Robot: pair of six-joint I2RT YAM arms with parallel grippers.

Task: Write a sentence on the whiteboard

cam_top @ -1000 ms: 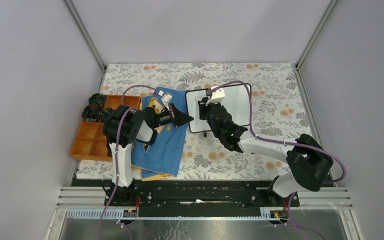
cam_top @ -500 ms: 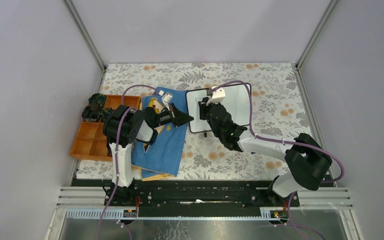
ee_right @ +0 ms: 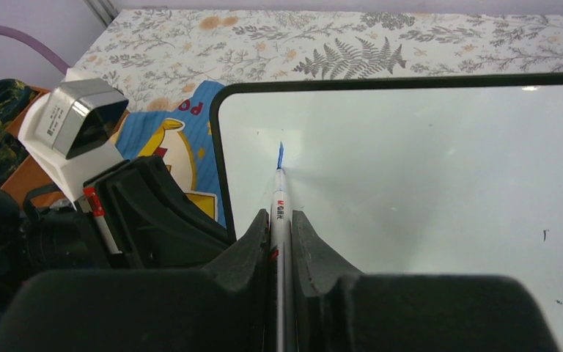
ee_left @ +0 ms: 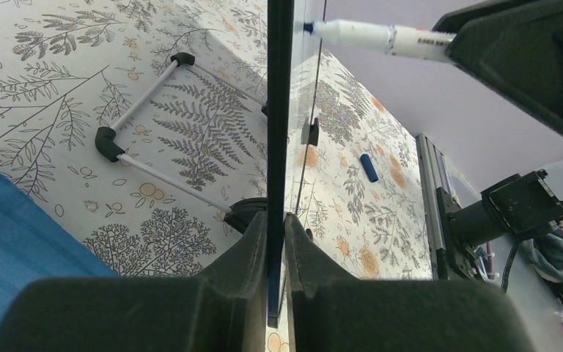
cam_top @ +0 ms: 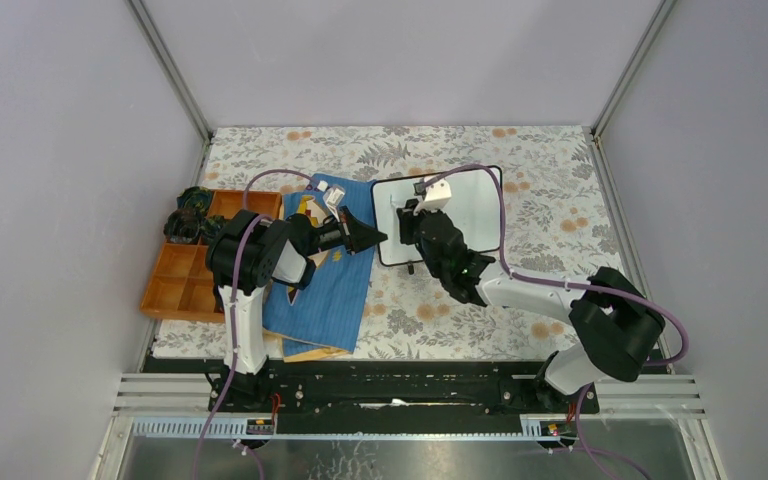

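The small white rectangular whiteboard with a thin black frame (cam_top: 470,205) stands propped on its feet in the middle of the floral-patterned table (cam_top: 550,170), just right of a blue cloth-covered book (cam_top: 325,290). The left fingers (ee_left: 249,246) are closed on the board's left frame edge, one finger on each face. The right fingers (ee_right: 253,242) are clamped on a slim white marker with a blue tip (ee_right: 279,198), and that tip meets the white surface near the board's upper left corner. A small blue cap-like piece (ee_left: 367,167) lies on the table in front of the board. An orange wooden compartment tray (cam_top: 175,280) sits at the table's left edge.
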